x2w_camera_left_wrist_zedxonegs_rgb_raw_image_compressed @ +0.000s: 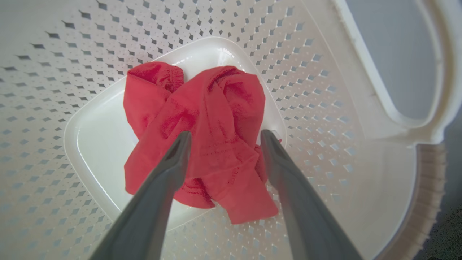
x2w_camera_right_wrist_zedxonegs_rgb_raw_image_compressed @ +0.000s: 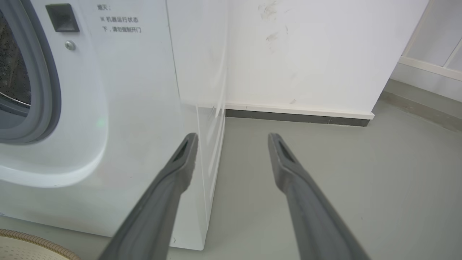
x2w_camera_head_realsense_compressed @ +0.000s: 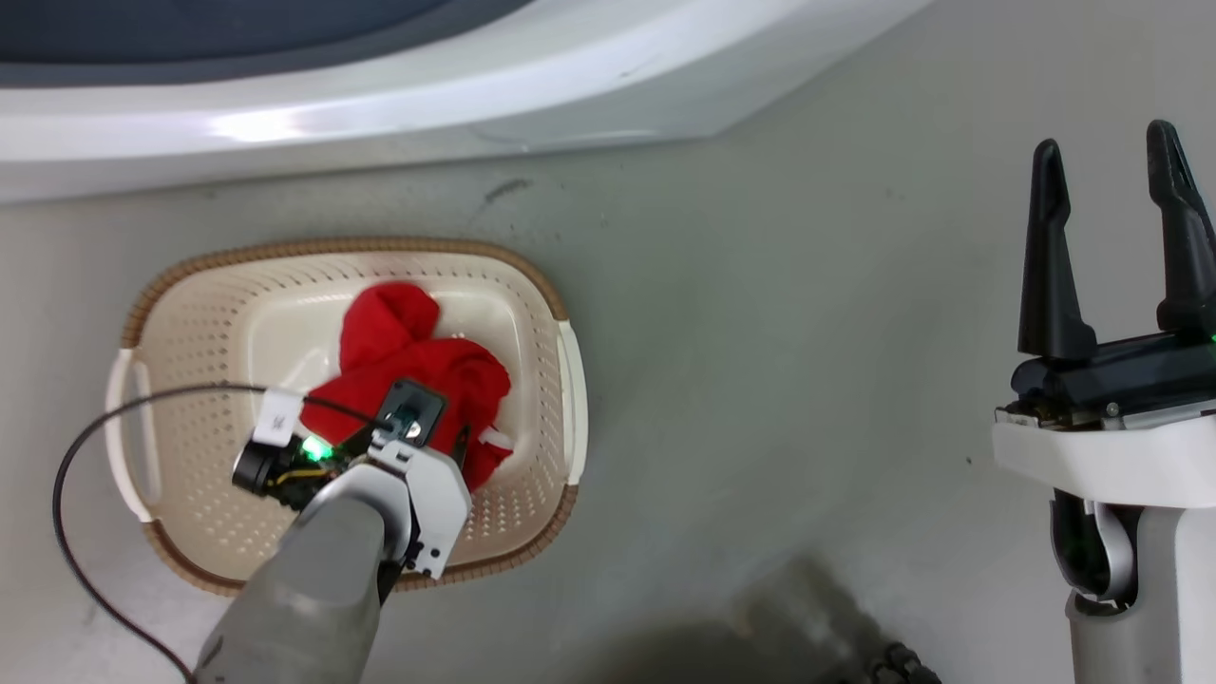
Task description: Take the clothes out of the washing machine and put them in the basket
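A crumpled heap of red clothes lies on the floor of the cream basket, which stands on the ground in front of the washing machine. In the left wrist view, my left gripper hangs open just above the red clothes, one finger on each side of the heap, with the basket wall all around. My right gripper stands open and empty at the right, over bare floor. In the right wrist view, the right gripper faces the washing machine's front corner.
A black cable loops from my left wrist over the basket's left side. The grey porthole rim shows at the far left. A white wall with a dark baseboard stands behind. Grey floor spreads to the right of the basket.
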